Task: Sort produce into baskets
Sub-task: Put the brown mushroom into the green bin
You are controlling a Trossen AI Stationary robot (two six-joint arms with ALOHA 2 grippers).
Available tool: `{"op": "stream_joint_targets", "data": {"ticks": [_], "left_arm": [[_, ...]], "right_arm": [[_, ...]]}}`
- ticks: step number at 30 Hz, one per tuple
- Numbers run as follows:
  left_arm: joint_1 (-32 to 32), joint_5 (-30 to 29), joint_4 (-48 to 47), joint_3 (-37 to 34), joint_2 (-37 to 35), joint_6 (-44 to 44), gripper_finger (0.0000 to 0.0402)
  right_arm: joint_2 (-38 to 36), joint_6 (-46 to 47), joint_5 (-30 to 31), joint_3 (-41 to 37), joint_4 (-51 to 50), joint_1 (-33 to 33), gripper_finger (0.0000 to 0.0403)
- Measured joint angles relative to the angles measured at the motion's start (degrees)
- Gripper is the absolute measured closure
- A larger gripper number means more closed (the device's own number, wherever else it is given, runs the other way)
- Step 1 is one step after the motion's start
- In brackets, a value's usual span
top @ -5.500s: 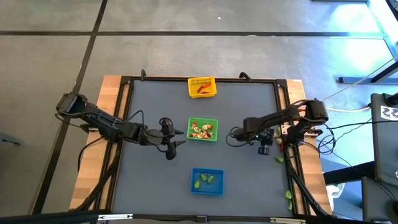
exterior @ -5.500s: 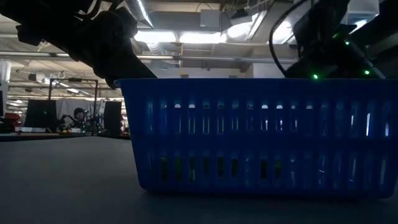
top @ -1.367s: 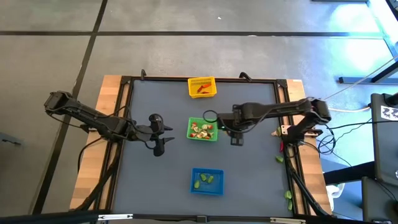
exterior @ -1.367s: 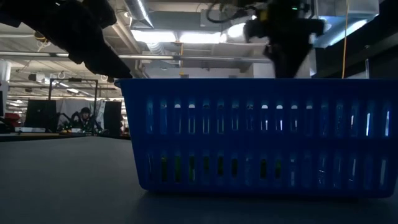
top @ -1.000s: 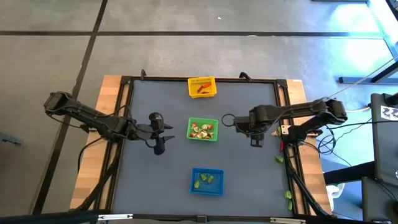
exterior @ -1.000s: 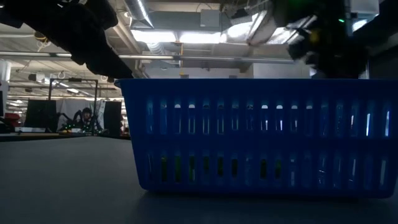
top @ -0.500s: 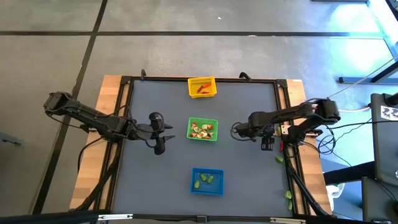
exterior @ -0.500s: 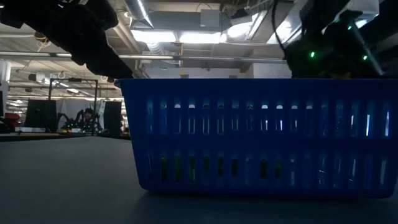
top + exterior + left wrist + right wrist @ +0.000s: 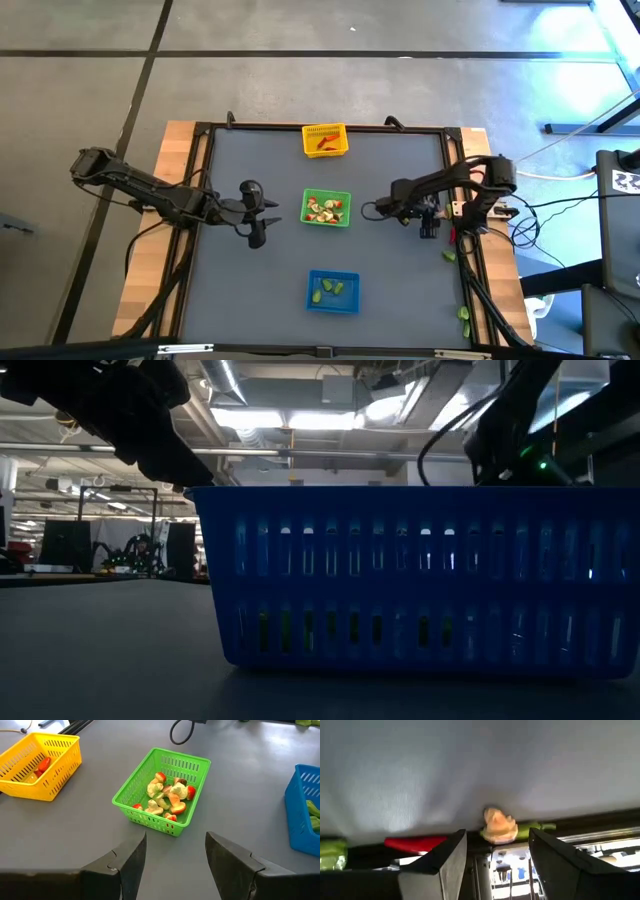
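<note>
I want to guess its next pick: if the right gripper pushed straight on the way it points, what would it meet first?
Probably the pale orange produce piece at the table's edge, framed between the open jaws of the right gripper; depth is unclear.

A large industrial lab hall: exposed ceiling ducts, strip lights, workstations with monitors behind.

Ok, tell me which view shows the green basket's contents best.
The left wrist view: the green basket sits in the open, its mixed red and pale pieces distinct. The high view shows it small at table centre, contents blended. The low and right wrist views do not show it.
</note>
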Motion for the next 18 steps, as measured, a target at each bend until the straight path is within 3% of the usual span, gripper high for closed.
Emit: {"op": "stream_joint_targets", "data": {"ticks": [9, 18], "left_arm": [[0.0, 0.0, 0.0, 0.0, 0.0, -0.3, 0.0202], [0.0, 0.0, 0.0, 0.0, 0.0, -1.1, 0.0202]], "right_arm": [[4.8, -2.5, 1.4, -0.9, 4.0, -1.4, 0.0195], [9.6, -3.4, 2.9, -0.8, 3.7, -1.4, 0.0265]]}}
